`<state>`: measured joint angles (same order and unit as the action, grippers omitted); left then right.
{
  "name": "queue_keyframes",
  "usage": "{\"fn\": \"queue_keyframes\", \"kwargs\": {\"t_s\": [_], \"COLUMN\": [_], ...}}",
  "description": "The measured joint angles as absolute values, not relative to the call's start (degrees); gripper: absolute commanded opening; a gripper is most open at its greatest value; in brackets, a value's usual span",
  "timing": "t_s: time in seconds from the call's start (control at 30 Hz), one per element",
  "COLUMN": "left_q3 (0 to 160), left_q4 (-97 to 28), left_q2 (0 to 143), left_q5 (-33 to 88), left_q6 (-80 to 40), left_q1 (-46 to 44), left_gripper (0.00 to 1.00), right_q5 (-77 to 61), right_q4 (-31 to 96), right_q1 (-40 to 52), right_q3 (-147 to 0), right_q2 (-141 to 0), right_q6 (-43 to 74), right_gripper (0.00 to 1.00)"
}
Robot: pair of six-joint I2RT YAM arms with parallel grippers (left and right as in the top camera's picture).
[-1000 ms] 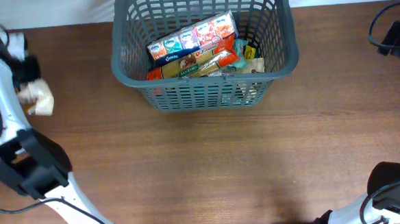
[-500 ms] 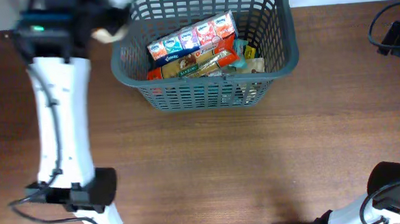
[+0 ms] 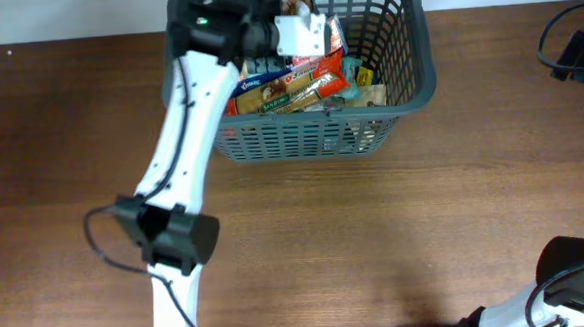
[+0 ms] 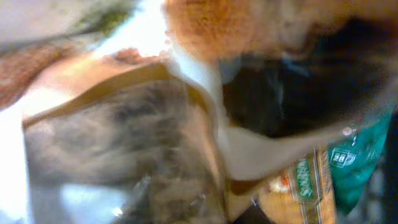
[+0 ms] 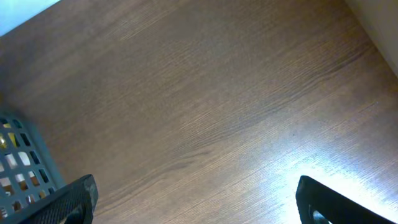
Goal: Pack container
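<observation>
One pale packet hangs clamped in the left gripper above the container; next, I judge, lowering and release. Right gripper rests wide apart, empty, over the worktop.

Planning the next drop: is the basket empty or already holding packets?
Not empty: several colourful packets lie piled inside the basket.
</observation>
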<state>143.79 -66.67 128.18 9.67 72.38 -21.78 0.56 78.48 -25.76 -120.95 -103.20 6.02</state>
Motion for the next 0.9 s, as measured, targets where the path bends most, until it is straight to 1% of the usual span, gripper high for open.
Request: {"fn": "queue_keyframes", "kwargs": {"t_s": [0.03, 0.1, 0.2, 0.23, 0.3, 0.37, 0.6, 0.77, 0.9], "left_q3": [143.7, 143.4, 143.4, 143.3, 143.4, 143.4, 143.5, 145.1, 146.8], "left_q4": [-66.7, -66.7, -66.7, -66.7, -66.6, -66.6, -66.7, -67.1, -68.2], "left_q2": [129.4, 131.4, 132.6, 132.7, 132.5, 132.2, 127.0, 115.7, 105.7], "left_q5": [9.7, 9.7, 9.8, 9.9, 9.9, 9.8, 7.0, 1.0, -2.1], "left_q6": [72.7, 72.7, 71.8, 71.3, 69.1, 66.6, 53.7, 43.2, 34.5], "left_q1": [-21.9, -22.1, -22.2, -22.2, -22.2, -22.2, -20.4, -15.3, -8.9], "left_gripper": [0.22, 0.26, 0.57, 0.62, 0.82, 1.00, 0.99, 0.99, 0.99], "right_q5": [0.6, 0.5, 0.5, 0.5, 0.5, 0.5, 0.5, 0.6, 0.6], "right_q4": [78.5, 78.5, 78.5, 78.5, 78.5, 78.5, 78.5, 78.5, 78.5], "right_q1": [-25.8, -25.8, -25.8, -25.8, -25.8, -25.8, -25.8, -25.8, -25.8], "right_q3": [-120.9, -120.9, -120.9, -120.9, -120.9, -120.9, -120.9, -120.9, -120.9], "right_q2": [-103.2, -103.2, -103.2, -103.2, -103.2, -103.2, -103.2, -103.2, -103.2], "right_q6": [6.1, 6.0, 6.0, 6.0, 6.1, 6.1, 6.0, 6.1, 6.0], "right_gripper": [0.99, 0.99, 0.99, 0.99, 0.99, 0.99, 0.99, 0.99, 0.99]}}
